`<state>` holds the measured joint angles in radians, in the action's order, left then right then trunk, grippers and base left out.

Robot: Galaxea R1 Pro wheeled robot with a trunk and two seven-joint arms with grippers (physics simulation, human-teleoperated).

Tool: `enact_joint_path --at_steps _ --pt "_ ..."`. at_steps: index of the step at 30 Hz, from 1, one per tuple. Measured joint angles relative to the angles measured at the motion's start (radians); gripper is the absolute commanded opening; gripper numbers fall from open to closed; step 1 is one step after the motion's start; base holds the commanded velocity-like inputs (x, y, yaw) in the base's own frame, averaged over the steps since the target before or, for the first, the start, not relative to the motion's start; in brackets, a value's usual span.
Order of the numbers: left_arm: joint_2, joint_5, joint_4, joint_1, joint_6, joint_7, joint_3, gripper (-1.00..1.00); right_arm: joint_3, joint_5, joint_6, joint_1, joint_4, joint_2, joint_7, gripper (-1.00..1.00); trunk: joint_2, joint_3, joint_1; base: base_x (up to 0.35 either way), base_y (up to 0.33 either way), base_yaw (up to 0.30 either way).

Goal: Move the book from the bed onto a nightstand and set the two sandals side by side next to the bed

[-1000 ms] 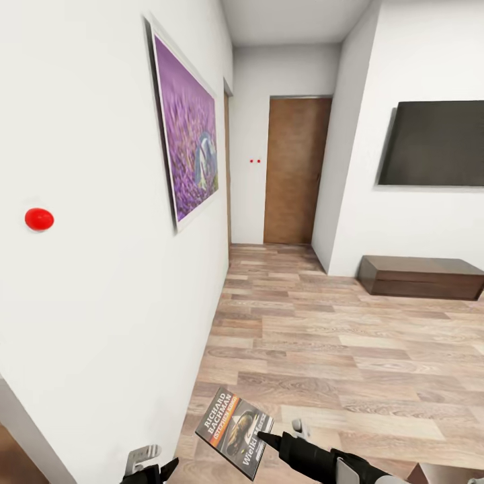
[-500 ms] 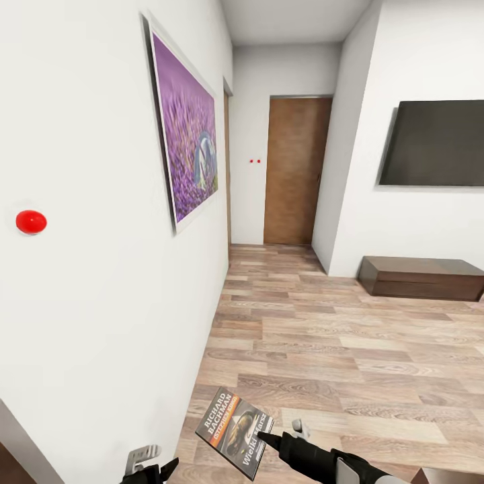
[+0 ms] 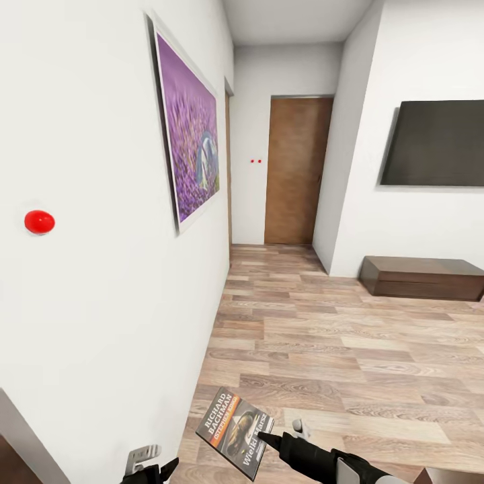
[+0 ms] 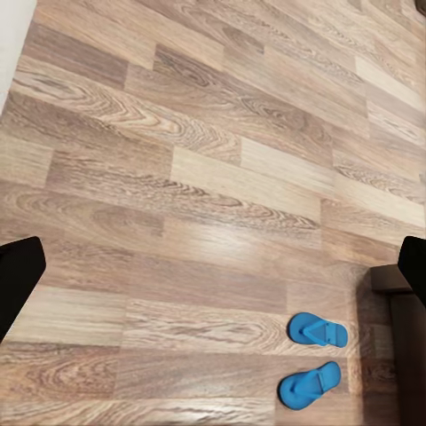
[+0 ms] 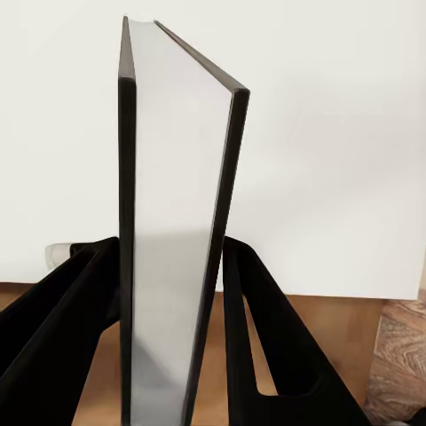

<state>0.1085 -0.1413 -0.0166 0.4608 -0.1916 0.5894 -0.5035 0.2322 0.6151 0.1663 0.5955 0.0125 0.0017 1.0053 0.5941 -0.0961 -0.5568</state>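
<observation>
white walls, a wood-plank floor (image 3: 349,336), a purple picture (image 3: 191,148) left, a brown door (image 3: 296,171) far, a dark screen (image 3: 433,142) right.

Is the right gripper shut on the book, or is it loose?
Shut on it. In the right wrist view both fingers press the closed book from either side; the head view shows it held above the floor.

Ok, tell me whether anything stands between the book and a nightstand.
Cannot be judged from here. The right claw holds the book clamped on both sides, facing a white wall and a hallway with a wooden door. Wherever a nightstand is, the path to it is out of view.
</observation>
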Motion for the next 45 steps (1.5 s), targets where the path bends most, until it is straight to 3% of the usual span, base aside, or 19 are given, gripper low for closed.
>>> enact_joint_path --at_steps 45 --pt "-0.001 0.000 0.000 0.000 -0.001 -0.002 0.000 1.00 0.000 0.000 0.000 0.000 0.000 0.001 0.001 -1.00 0.000 0.000 0.000 0.063 -0.009 -0.006"
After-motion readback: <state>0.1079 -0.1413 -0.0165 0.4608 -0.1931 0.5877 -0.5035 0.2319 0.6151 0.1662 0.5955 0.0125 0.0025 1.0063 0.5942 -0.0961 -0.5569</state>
